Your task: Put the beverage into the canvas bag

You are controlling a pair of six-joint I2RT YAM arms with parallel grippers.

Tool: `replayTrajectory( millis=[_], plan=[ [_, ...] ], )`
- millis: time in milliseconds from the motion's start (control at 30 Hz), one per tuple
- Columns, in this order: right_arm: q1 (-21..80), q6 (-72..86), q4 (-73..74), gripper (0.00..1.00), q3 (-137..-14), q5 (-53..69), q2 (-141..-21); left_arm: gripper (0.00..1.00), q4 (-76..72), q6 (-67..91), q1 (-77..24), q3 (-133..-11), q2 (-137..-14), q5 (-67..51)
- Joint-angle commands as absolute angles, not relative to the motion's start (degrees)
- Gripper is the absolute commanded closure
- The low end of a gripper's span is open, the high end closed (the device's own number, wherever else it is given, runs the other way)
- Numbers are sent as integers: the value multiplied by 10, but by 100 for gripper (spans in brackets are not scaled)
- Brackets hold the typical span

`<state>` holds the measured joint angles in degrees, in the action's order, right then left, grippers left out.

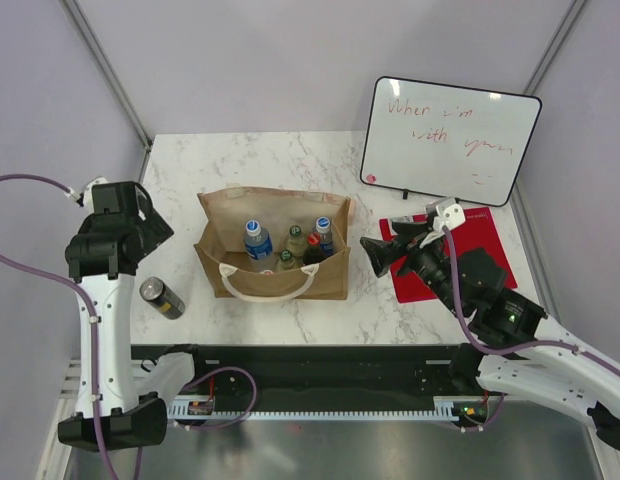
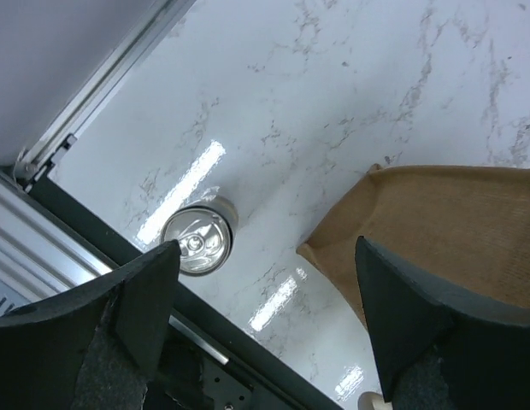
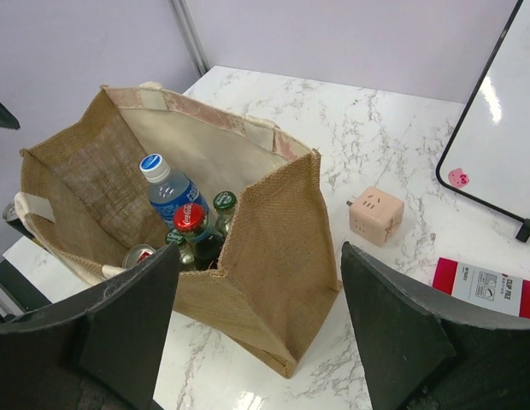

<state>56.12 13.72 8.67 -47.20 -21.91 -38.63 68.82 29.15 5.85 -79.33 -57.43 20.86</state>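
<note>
Nearest me, the can [image 1: 162, 297] sits on the worktop [image 1: 290, 160] just off the front-left corner of the canvas bag [image 1: 273, 255], outside it. My left fingers [image 2: 145, 290] hang spread wide above the worktop, left of the bag and over the can, holding nothing. My right fingers [image 3: 393, 325], equally wide and empty, hover off the bag's right side. Several bottles [image 3: 167, 184] stand inside the bag. Beyond its right end stands a whiteboard [image 1: 450, 140].

We find the black two-finger left pincer [image 2: 267, 248] hanging downward, jaws wide apart; the black two-finger right pincer [image 3: 258, 252] leans forward, jaws likewise spread.
</note>
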Motion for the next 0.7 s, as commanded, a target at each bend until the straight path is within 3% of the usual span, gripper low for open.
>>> replayTrajectory(
  millis=[0,100,333,667],
  plan=[
    [562,131,82,17,-466,-222,-374,11,660,367,74,-734,-531,193],
    [562,131,82,17,-463,-223,-370,0,646,417,76,-676,-497,218],
    [562,134,83,16,-453,-221,-362,4,642,453,135,-609,-529,186],
    [562,127,84,16,-444,-226,-354,1,642,491,177,-579,-552,219]
  ],
)
